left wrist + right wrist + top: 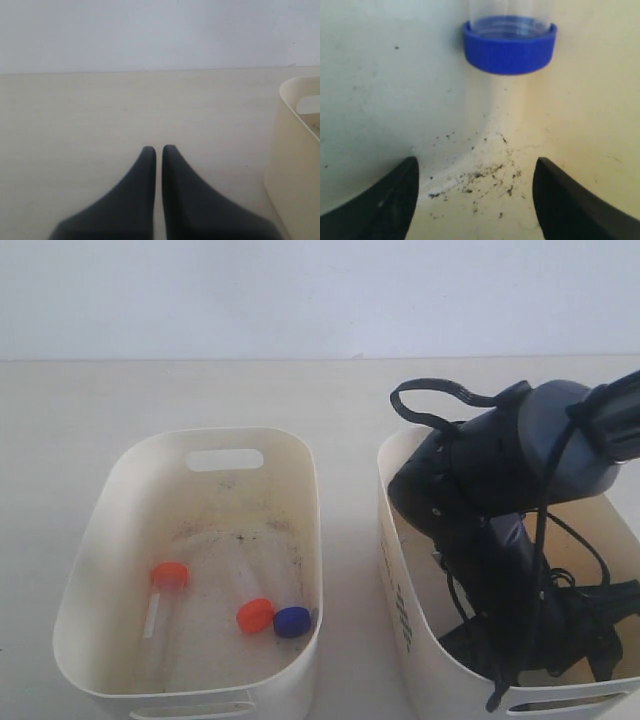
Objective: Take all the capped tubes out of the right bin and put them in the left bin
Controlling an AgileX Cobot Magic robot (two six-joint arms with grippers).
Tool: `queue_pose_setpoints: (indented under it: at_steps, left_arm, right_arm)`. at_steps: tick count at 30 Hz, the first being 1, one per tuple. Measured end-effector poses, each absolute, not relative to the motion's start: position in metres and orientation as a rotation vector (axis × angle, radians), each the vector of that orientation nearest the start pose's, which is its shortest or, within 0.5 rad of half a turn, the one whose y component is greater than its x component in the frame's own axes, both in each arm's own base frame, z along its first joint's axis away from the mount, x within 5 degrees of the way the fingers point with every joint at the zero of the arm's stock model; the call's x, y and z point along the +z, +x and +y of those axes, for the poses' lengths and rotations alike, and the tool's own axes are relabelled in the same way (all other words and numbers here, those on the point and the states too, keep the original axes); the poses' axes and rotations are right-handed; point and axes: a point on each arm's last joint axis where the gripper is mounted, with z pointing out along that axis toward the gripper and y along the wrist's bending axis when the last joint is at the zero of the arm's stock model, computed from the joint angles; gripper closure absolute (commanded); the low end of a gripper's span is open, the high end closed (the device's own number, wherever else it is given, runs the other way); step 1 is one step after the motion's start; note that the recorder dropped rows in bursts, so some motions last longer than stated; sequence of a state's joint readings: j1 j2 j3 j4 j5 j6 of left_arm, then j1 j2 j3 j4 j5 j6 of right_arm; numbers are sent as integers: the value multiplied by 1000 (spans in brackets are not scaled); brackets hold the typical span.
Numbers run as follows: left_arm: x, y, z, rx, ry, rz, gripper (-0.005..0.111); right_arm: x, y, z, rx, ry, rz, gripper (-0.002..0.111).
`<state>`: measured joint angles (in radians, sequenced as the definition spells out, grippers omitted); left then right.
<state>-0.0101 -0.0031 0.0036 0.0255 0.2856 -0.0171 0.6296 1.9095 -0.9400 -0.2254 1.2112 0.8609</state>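
Note:
In the exterior view the left bin point(88, 570) holds three capped tubes: one with an orange cap point(169, 576), another with an orange cap point(256, 615) and one with a blue cap point(292, 621). My right arm point(500, 490) reaches down into the right bin point(398, 590) and hides its floor there. The right wrist view shows my right gripper point(476, 162) open just above the speckled yellowish floor. A clear tube with a blue cap point(509, 45) lies a little ahead of the fingertips, untouched. My left gripper point(159, 149) is shut and empty over the bare table.
The left bin's outer wall point(295, 165) stands close beside the left gripper in the left wrist view. Black cables point(430, 395) loop off the right arm above the right bin. Pale tabletop point(350, 640) lies between the two bins.

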Motion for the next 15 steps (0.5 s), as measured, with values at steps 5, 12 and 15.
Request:
queue_pose_setpoints:
  at_steps: [5,12,15]
  left_arm:
    - [186,55,0,4,10,1770,102]
    - [186,55,0,4,10,1770,102]
    - [186,55,0,4,10,1770,102]
  right_arm:
    - [120,224,140,-818,144,3291,46]
    - [119,225,140,-796,135,3287,46]
    - [116,224,140,-817,131,3295,46]
